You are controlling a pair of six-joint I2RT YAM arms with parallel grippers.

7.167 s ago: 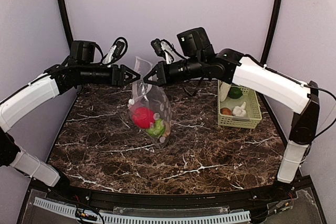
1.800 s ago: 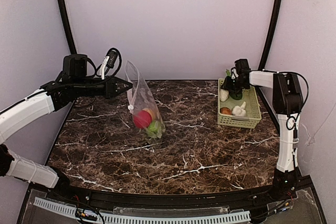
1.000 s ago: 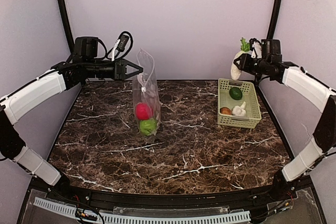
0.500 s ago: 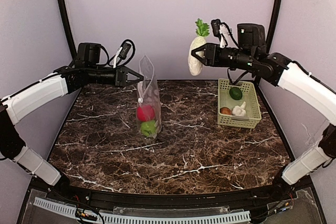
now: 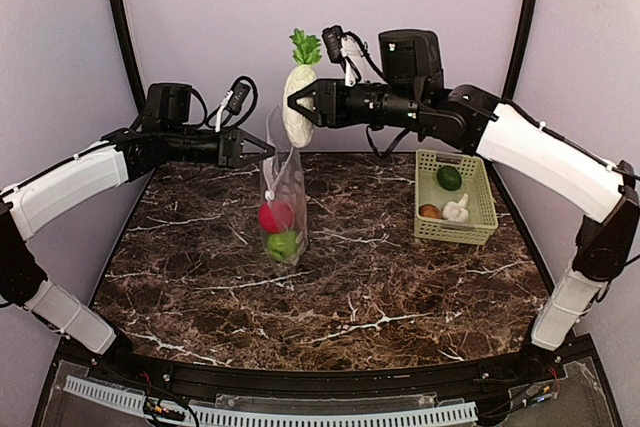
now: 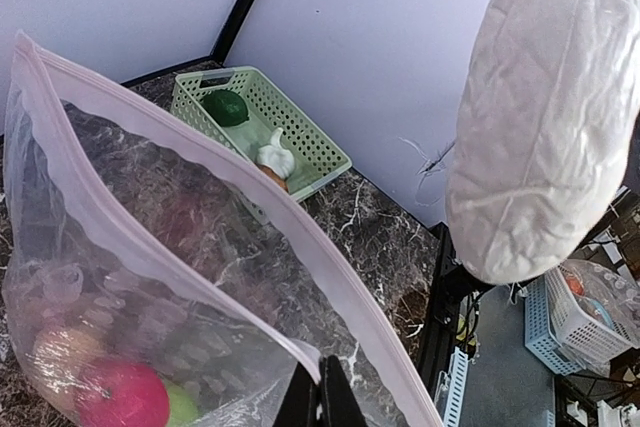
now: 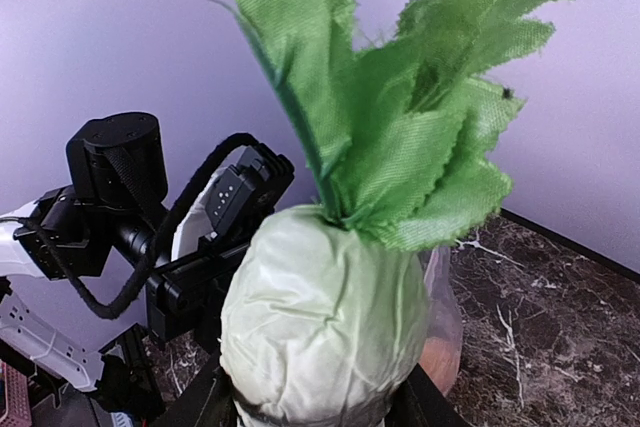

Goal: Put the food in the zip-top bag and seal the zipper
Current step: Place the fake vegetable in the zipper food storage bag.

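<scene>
The clear zip-top bag point(image 5: 283, 202) stands upright on the table with its mouth open. A red apple point(image 5: 274, 216) and a green apple point(image 5: 284, 243) lie in its bottom, with an orange piece point(image 6: 58, 345) beside them. My left gripper point(image 5: 270, 150) is shut on the bag's top edge, by the pale zipper point(image 6: 330, 272) strip. My right gripper point(image 5: 296, 109) is shut on a white radish point(image 5: 297, 115) with green leaves point(image 7: 400, 117), held upright just above the bag's mouth. More food sits in the basket.
A pale green lattice basket point(image 5: 482, 213) at the right back of the marble table point(image 5: 330, 297) holds a dark green piece point(image 5: 449, 177), a garlic point(image 5: 456, 210) and a brown piece point(image 5: 430, 212). Purple walls and black posts enclose the table.
My right arm has carried the radish leftward from near the basket to just above the bag's mouth. The left gripper and the bag have barely moved.
</scene>
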